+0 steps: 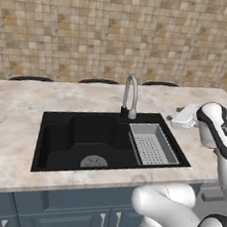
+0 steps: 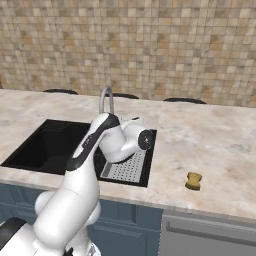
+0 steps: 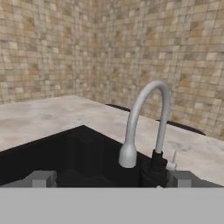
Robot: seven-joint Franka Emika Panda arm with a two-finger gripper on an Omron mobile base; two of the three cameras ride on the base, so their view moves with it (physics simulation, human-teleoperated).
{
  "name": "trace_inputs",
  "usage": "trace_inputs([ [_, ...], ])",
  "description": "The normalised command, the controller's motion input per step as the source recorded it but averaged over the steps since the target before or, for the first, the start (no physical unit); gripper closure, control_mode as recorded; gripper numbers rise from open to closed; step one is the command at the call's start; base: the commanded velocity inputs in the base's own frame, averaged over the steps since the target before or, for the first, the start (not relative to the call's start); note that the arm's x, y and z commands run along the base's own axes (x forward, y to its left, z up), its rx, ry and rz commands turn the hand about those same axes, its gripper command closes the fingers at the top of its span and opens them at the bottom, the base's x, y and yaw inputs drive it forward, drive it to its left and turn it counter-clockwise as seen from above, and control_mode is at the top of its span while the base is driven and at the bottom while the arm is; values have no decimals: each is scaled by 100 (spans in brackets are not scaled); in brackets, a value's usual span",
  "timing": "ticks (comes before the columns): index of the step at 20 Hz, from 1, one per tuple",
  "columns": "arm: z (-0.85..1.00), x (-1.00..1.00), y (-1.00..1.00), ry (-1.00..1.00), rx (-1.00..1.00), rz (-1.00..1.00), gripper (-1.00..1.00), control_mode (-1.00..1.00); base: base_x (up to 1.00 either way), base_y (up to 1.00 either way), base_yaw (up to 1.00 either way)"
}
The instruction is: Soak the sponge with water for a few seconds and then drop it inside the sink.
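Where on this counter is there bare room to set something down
Bare room lies left of the sink, out to the counter's left end, and on the stretch right of the sink around the sponge, which sits alone near the front edge. It is also bare behind the sink by the faucet, and the strainer tray fills the sink's right end.

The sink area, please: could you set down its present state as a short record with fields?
sink: black basin recessed in the marble counter, drain at the front
faucet: curved silver spout at the back rim; no water visible
strainer tray: grey, perforated, at the right end of the sink
sponge: yellow-orange, on the counter right of the sink, untouched
pincer: open, fingertips facing the faucet, holding nothing
task: not yet begun
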Motion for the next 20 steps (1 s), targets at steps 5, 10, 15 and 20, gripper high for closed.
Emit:
trace_inputs([
  [5,-16,42,0,0,0,0,-100,-100,0,0,0],
  [10,-26,46,0,0,0,0,-100,-100,0,0,0],
  [15,-22,33,1,0,0,0,-100,-100,0,0,0],
  [20,-10,30,1,0,0,0,-100,-100,0,0,0],
])
